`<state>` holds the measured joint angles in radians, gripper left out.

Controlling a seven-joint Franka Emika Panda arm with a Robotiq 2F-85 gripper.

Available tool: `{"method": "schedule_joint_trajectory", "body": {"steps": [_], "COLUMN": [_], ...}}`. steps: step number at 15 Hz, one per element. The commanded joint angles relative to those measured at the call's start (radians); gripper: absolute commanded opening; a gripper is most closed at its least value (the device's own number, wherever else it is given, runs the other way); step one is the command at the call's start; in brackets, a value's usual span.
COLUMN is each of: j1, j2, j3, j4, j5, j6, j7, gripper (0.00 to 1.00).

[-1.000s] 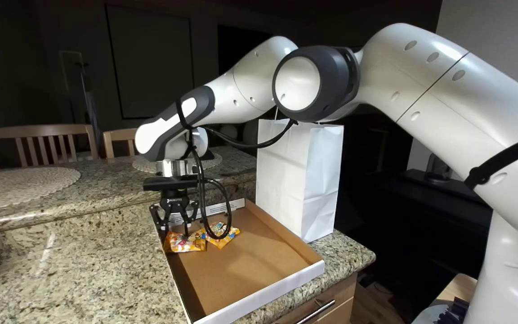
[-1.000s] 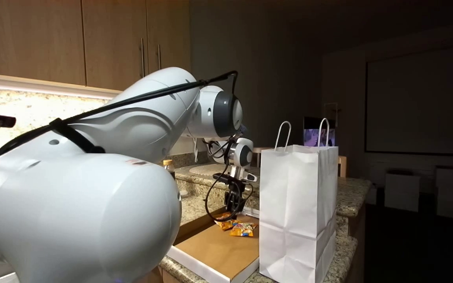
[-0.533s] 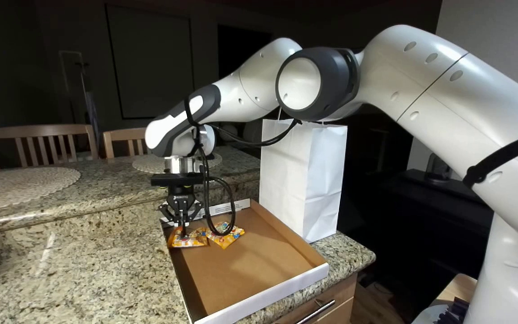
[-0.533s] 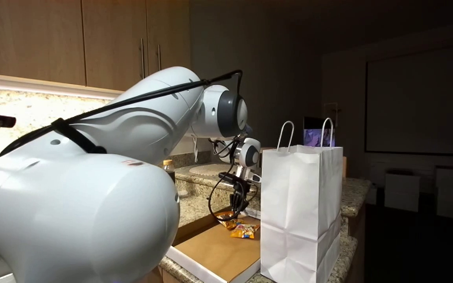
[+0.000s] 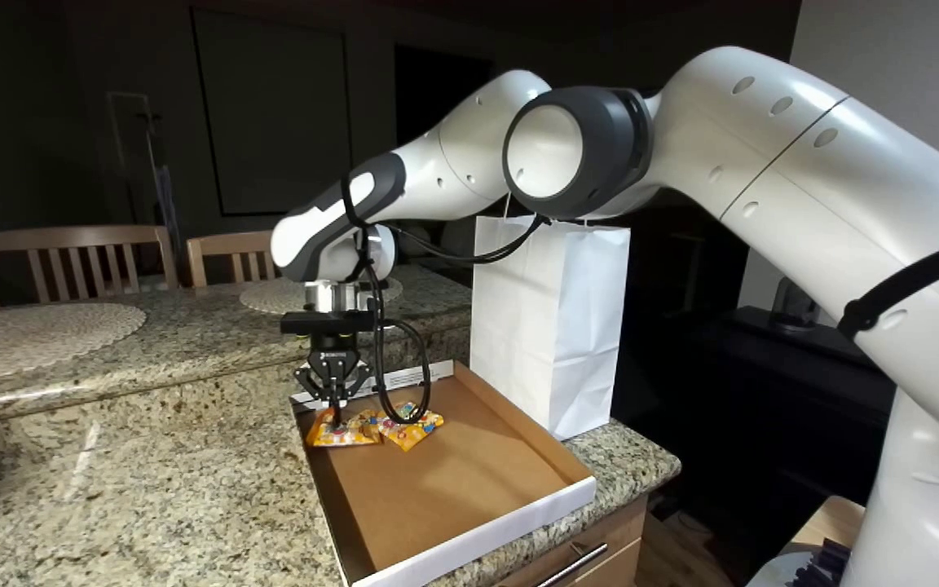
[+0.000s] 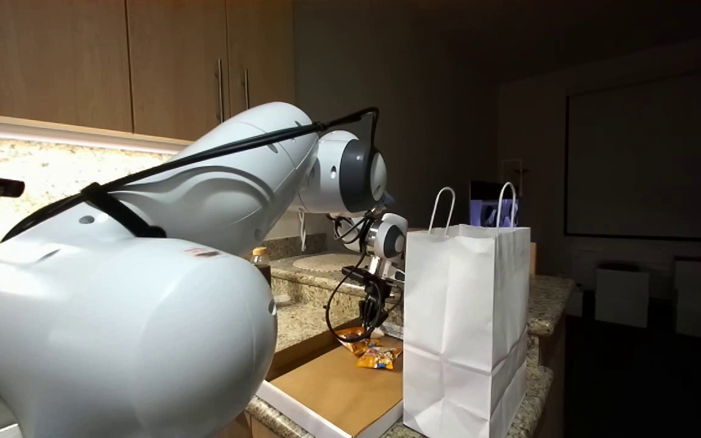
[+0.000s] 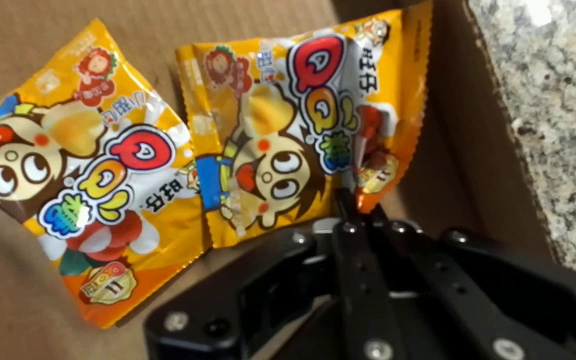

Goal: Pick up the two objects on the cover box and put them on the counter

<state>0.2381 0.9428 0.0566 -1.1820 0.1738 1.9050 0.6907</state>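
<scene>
The end effector point(image 7: 362, 207) has closed, pinching the packet point(image 7: 288, 135) beneath by an edge.

In the wrist view, looks down close on packets point(image 7: 293, 125); in an exterior view, faces chairs point(image 5: 74, 237) across the desk point(image 5: 176, 497); in an exterior view, peers past the arm point(image 6: 137, 292); throughout, shares the box point(image 5: 445, 481).

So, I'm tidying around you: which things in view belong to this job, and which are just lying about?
For the job: gripper, pinched snack packet, loose snack packet, cardboard tray, stone counter.

Just lying about: white paper bag, round placemats, wooden chairs, capped bottle.
</scene>
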Motion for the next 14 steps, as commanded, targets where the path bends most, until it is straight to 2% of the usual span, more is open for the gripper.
{"method": "schedule_joint_trajectory", "body": {"steps": [1, 7, 14], "j1": [-0.013, -0.021, -0.058], "j2": [-0.060, -0.162, -0.333], "j3": [0.027, 0.062, 0.097], "j4": [-0.066, -0.162, -0.360], "j5": [0.025, 0.038, 0.097], "j6": [0.013, 0.023, 0.046], "j7": [-0.070, -0.212, -0.437], "gripper": [0.04, 0.06, 0.05]}}
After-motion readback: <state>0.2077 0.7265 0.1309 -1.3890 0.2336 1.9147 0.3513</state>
